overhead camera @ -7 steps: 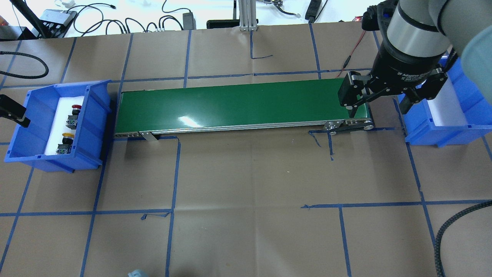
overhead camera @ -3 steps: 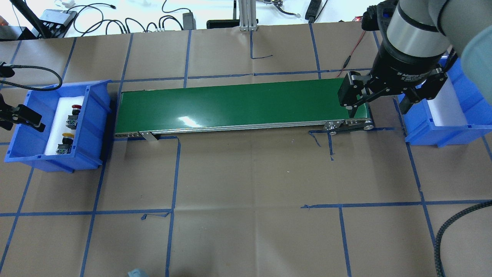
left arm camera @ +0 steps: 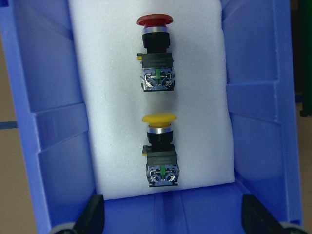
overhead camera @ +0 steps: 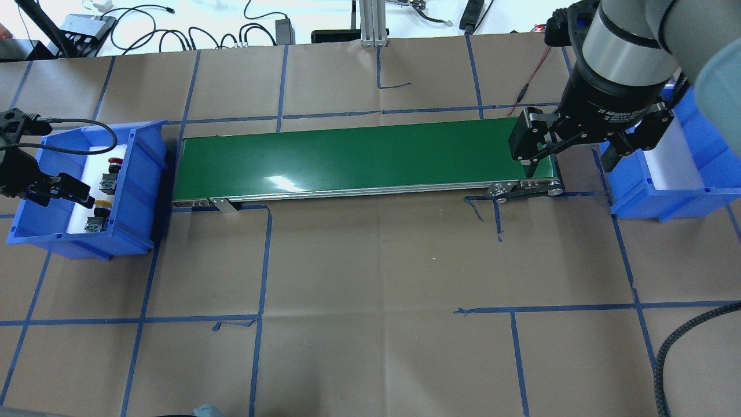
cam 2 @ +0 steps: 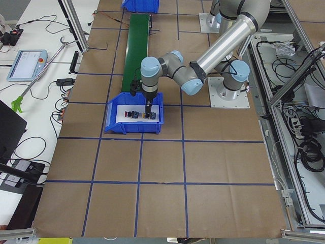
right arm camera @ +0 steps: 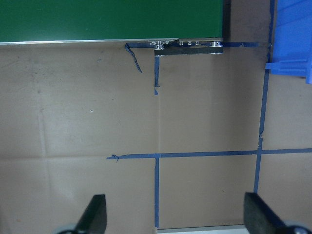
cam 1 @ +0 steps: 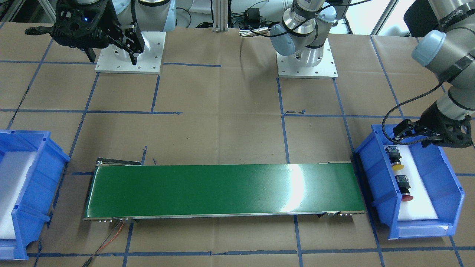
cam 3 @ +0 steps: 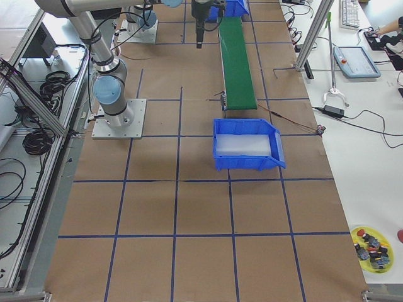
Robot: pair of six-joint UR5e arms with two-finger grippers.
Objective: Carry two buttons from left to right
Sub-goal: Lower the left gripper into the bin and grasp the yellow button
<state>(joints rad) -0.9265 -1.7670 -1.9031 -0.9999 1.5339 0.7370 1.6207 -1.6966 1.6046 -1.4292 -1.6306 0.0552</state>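
- The left gripper (left arm camera: 173, 218) is hanging over the near end of the left bin (left arm camera: 53, 146). Its jaws are spread wide and it's gripping nothing.
- Both buttons are lying on their sides on the white foam (left arm camera: 107, 97) in that bin, caps pointing far. The yellow one (left arm camera: 159, 146) is nearer the gripper and the red one (left arm camera: 155, 53) is beyond it.
- My guess is the open fingers are lining up either side of the yellow body, since that's the closest grab and the blocky sides give flat faces to pinch.
- The right gripper (overhead camera: 572, 162) is also sitting wide open and empty by the right end of the belt (overhead camera: 359, 156), just beside the right bin (overhead camera: 712, 168). It looks like it's waiting there to catch whatever rides across.
- From overhead, the left gripper is getting chopped off by the picture's edge, and one finger is covering part of the foam beside the yellow button.
- The wrist view is showing the two fingertips and both buttons, and it's still hovering well above them.
- The right arm is hiding a chunk of the right bin.
- No idea if the belt is running.
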